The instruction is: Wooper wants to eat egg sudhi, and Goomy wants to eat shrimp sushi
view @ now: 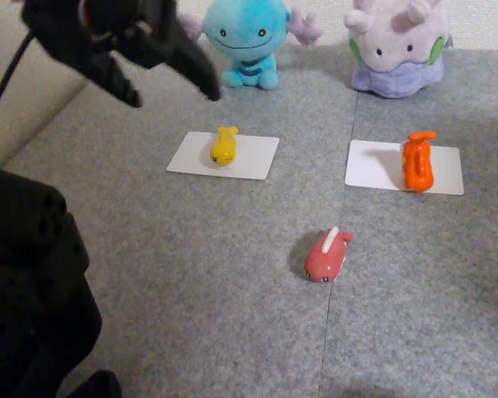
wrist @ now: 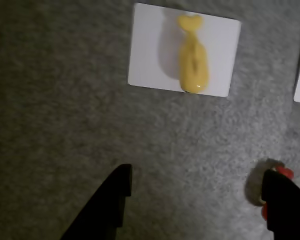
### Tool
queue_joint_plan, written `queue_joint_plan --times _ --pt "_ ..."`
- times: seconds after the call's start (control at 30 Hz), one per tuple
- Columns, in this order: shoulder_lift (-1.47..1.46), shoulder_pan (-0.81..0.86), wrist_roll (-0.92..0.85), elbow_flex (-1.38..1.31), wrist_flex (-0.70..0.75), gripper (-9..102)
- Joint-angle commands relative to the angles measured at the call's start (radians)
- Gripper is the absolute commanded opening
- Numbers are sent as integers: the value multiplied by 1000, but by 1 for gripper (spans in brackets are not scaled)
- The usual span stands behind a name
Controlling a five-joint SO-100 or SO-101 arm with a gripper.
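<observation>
Tool [view: 174, 91] half open, empty, upper left of frame; egg sudhi [view: 224, 146] resting on white card [view: 253, 157] below Wooper [view: 247, 37].

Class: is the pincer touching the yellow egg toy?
Apart. The wrist view shows the open pincer over bare carpet, with a clear gap to the yellow egg toy.

Yellow egg sudhi [view: 224, 146] lies on a white card ahead of the gripper [view: 176, 91]; orange shrimp sushi [view: 417, 161] off to its right; Wooper [view: 247, 40] and Goomy [view: 397, 46] beyond.
</observation>
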Motion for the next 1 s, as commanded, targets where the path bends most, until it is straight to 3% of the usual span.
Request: queue_joint_plan --times 0.0,0.2,0.53,0.97 --pt "58 -3 20 46 -55 30" --pt "83 -2 20 141 -130 30" --pt "74 -6 21 178 -132 30" --pt "83 -8 20 407 -356 30"
